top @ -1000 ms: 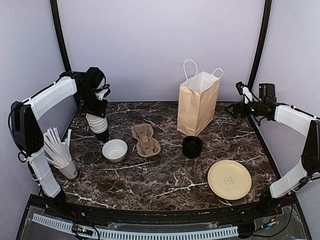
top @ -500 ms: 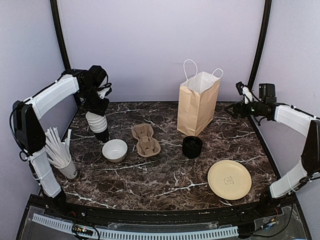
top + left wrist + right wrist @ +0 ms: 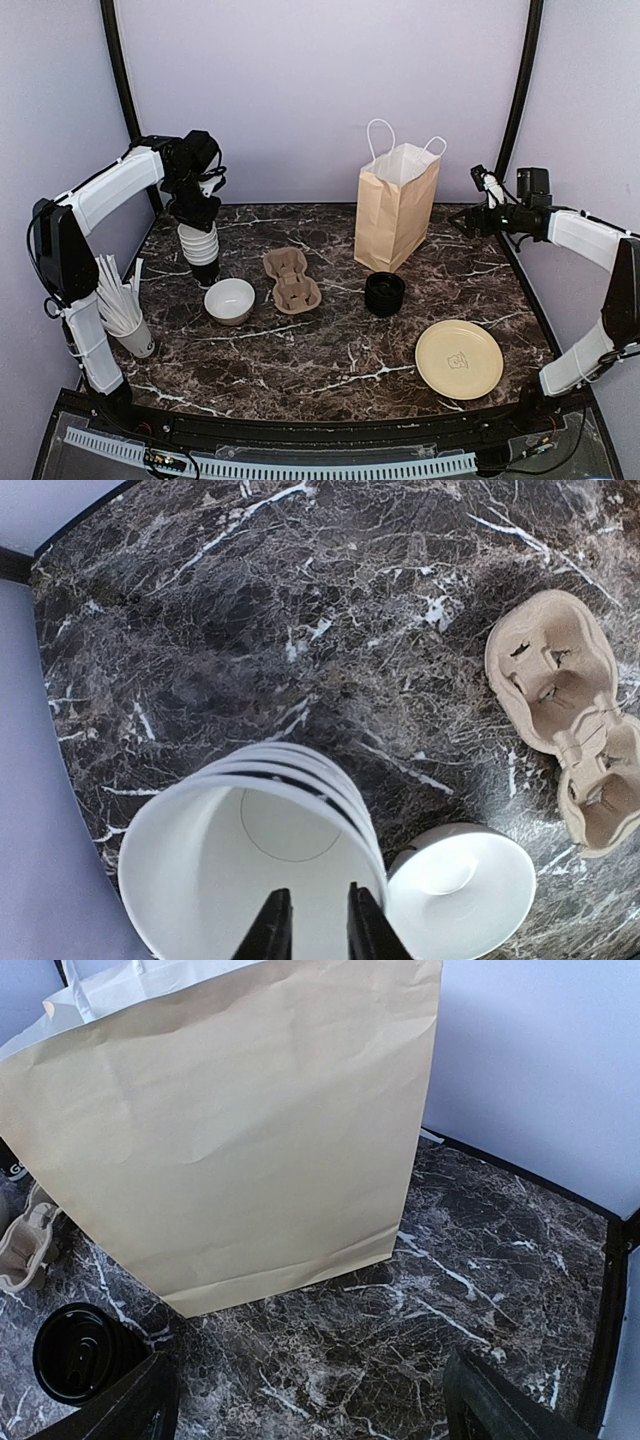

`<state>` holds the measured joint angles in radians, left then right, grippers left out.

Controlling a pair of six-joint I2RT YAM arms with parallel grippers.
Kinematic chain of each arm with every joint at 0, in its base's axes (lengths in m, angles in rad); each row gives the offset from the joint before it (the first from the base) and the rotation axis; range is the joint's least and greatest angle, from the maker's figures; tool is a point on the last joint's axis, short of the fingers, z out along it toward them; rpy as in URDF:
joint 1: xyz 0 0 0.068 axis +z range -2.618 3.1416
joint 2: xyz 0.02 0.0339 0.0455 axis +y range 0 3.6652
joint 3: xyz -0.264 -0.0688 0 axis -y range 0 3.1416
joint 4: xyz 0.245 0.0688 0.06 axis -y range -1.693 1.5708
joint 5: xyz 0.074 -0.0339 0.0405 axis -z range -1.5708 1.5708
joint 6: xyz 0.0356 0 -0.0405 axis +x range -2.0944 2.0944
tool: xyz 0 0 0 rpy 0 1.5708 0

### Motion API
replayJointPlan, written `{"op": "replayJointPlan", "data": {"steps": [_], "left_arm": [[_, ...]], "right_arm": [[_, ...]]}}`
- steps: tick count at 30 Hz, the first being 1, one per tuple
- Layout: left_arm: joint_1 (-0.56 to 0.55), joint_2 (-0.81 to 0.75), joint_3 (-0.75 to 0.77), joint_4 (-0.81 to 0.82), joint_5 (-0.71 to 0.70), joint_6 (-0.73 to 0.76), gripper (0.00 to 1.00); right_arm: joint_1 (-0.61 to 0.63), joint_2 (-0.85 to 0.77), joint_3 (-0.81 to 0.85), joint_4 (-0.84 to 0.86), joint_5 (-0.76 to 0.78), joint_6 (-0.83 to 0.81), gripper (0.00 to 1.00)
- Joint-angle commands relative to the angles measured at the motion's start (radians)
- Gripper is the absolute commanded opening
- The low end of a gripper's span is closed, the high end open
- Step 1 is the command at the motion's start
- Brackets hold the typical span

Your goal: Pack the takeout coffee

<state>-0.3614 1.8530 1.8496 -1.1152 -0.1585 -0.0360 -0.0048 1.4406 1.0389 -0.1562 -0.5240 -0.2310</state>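
- The left fingers (image 3: pixel 272 930) stand almost together with a thin gap between them, over the near side of the cup stack's (image 3: pixel 285 830) open mouth. Whether they nip the top cup's wall cannot be told.
- The right fingers (image 3: pixel 130 1410) are spread wide and empty, facing the side of the paper bag (image 3: pixel 230 1140). The lid stack (image 3: pixel 80 1352) sits low to their left.
- The takeout coffee itself is not in view: no lidded cup shows anywhere, only its makings.
- The step in hand looks like freeing one cup from the nest.
- To do it well, set one finger inside and one outside the top rim only.
- Close gently so the paper does not crease.
- Draw straight up along the stack's axis, so the cups below stay on the worktop (image 3: pixel 300 600).
- The white bowl (image 3: pixel 460 900) sits just beside the stack, with the pulp carrier (image 3: pixel 560 710) near beyond it. A sideways tug could tip the stack onto either.
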Motion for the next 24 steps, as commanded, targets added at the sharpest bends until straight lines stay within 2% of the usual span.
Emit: {"op": "replayJointPlan", "data": {"steps": [1, 18, 24], "left_arm": [[-0.027, -0.018, 0.042, -0.051, -0.052, -0.013, 0.28], [-0.052, -0.025, 0.021, -0.055, -0.079, -0.04, 0.34], [-0.053, -0.02, 0.002, -0.048, -0.076, -0.041, 0.25]], "right_arm": [[-0.004, 0.013, -0.016, 0.041, -0.013, -0.009, 0.92], [-0.001, 0.023, -0.013, 0.031, -0.006, -0.022, 0.92], [-0.001, 0.023, -0.013, 0.03, -0.007, -0.022, 0.92]]}}
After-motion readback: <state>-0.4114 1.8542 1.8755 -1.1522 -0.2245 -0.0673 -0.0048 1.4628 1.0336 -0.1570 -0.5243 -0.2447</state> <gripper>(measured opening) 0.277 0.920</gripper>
